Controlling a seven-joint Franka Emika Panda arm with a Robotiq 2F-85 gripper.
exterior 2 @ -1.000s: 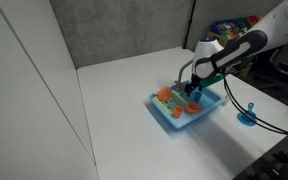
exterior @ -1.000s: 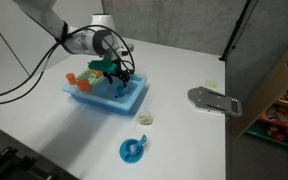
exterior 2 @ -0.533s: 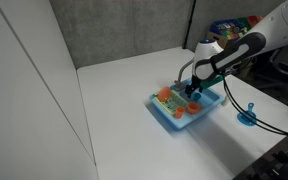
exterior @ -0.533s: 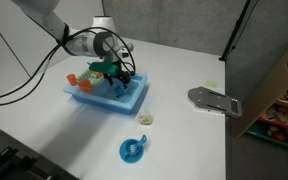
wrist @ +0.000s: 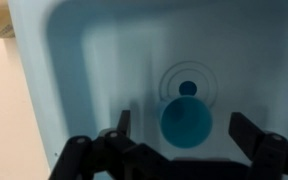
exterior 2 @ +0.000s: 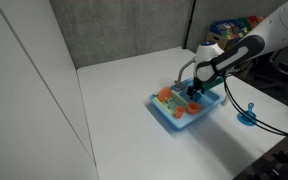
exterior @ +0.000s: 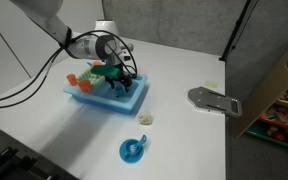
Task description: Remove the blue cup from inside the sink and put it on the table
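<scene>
Pincer (wrist: 181, 128) fingers (wrist: 120, 132) stand wide apart in the wrist view, one on either side of the blue cup (wrist: 187, 122), and neither touches it. The cup sits upright on the floor of the sink (wrist: 79, 60), its open mouth toward the camera, just beside the round drain ring (wrist: 187, 84) moulded into the basin.

Every view shows the cup. In both exterior views the pincer reaches down into the basin from the white arm (exterior: 79, 42). Those views show what the wrist camera cannot. The light-blue sink (exterior: 104, 105) stands on the white table (exterior: 189, 140), with a yellow-green dish rack (exterior: 72, 77) at one end. A round blue plate-like piece with a knob (exterior: 133, 149) lies on the table apart from the sink. A small pale object (exterior: 145, 118) rests between the two, and a flat grey object (exterior: 214, 100) lies farther off. In an exterior view the blue piece (exterior 2: 246, 116) lies near the table edge.

Against the picture half a second back, the pincer looks a shade deeper in the basin. The sink and the loose pieces lie where they did.
</scene>
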